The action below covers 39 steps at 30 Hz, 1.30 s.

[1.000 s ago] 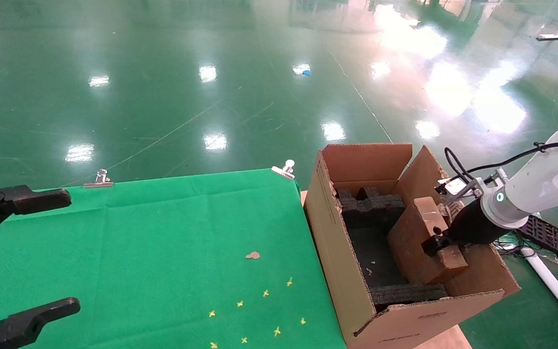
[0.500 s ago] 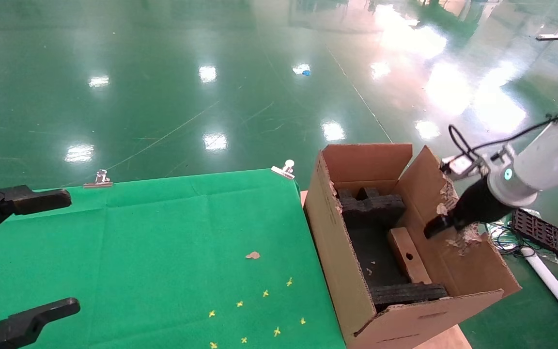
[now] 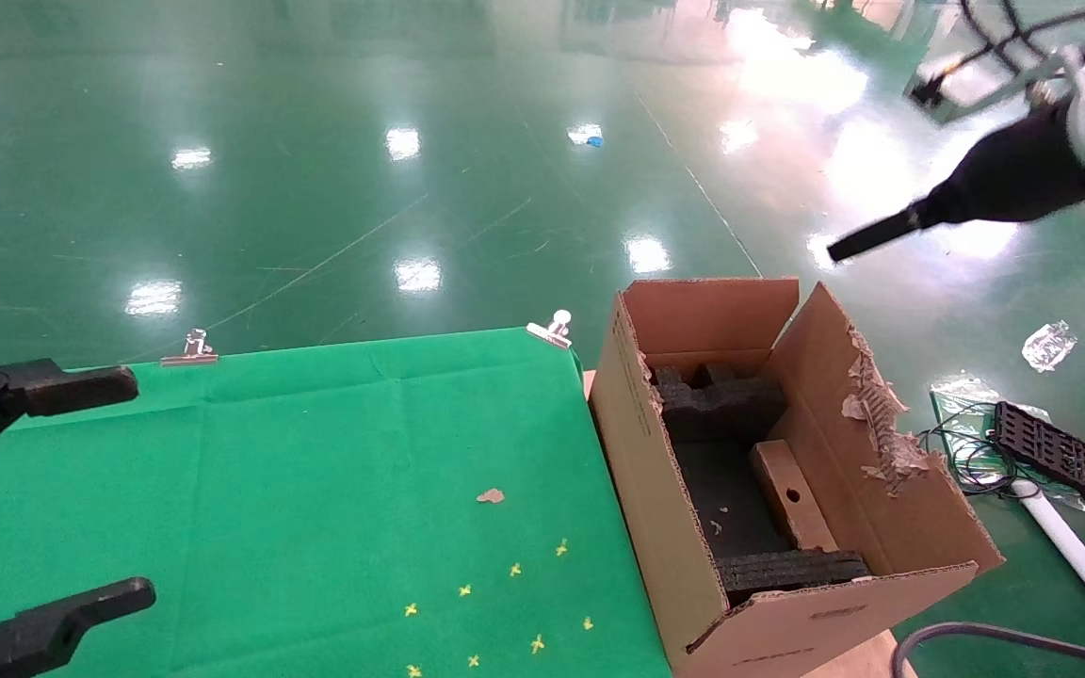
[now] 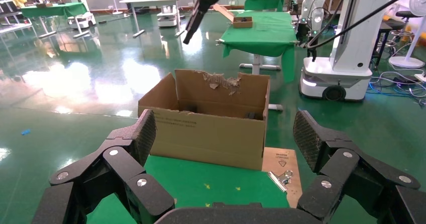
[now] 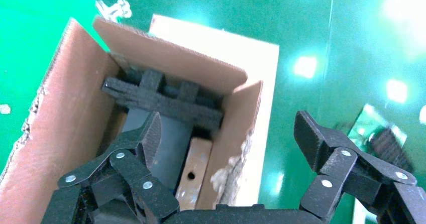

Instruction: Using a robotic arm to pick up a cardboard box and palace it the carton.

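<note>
The cardboard box [image 3: 792, 499] is a slim brown box with a round hole. It rests on edge inside the carton [image 3: 655, 490], against the wall with the torn flap and between the dark foam inserts. The right wrist view looks down on the cardboard box [image 5: 193, 176] and the carton [image 5: 55, 128]. My right gripper [image 3: 872, 234] hangs high above the carton's far right corner. In its own view the right gripper [image 5: 227, 128] is open and empty. My left gripper [image 3: 142, 488] is parked open over the table's left edge, and the left gripper [image 4: 223, 126] faces the carton [image 4: 211, 133].
A green cloth table [image 3: 316, 452] lies left of the carton, held by metal clips [image 3: 557, 330]. On it are a cardboard scrap [image 3: 492, 495] and several yellow crosses [image 3: 514, 570]. A black grate [image 3: 1056, 452], cables and a white pole [image 3: 1070, 546] lie on the floor to the right.
The right gripper let go of the cardboard box, which settled on edge inside the carton. The right arm then rose up and away to the upper right. The left arm has not moved.
</note>
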Motion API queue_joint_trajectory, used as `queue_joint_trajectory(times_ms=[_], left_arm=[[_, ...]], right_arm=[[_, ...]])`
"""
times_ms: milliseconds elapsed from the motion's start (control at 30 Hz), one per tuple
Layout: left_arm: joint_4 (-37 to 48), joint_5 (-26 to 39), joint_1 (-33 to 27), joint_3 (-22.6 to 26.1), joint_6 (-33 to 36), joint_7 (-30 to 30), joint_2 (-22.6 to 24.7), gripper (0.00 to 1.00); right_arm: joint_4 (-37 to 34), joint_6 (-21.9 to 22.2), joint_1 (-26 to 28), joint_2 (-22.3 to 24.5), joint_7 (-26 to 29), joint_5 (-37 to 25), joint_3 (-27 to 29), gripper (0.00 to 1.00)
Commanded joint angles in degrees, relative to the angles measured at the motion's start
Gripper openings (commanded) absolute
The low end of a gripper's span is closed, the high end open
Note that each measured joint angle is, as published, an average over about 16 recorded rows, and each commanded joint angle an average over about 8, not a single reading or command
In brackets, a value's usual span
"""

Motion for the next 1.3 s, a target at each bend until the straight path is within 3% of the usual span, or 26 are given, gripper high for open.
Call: queue_joint_trajectory(times_ms=[33,267,1300], left_arm=[[0.0,0.0,0.0,0.0,0.0,0.0,0.0,1.00],[0.0,0.0,0.0,0.0,0.0,0.0,0.0,1.00],[0.1,-0.1,0.0,0.1,0.0,0.1,0.0,1.00]], right_arm=[[0.9,0.4,1.5,0.5,-1.1,0.2,0.1,1.00],[5.4,-0.2,-0.8,1.5,-3.3,1.6,4.9,1.00],[37.5,-7.2,-36.5,8.0,-17.6,15.1,48.7,1.00]])
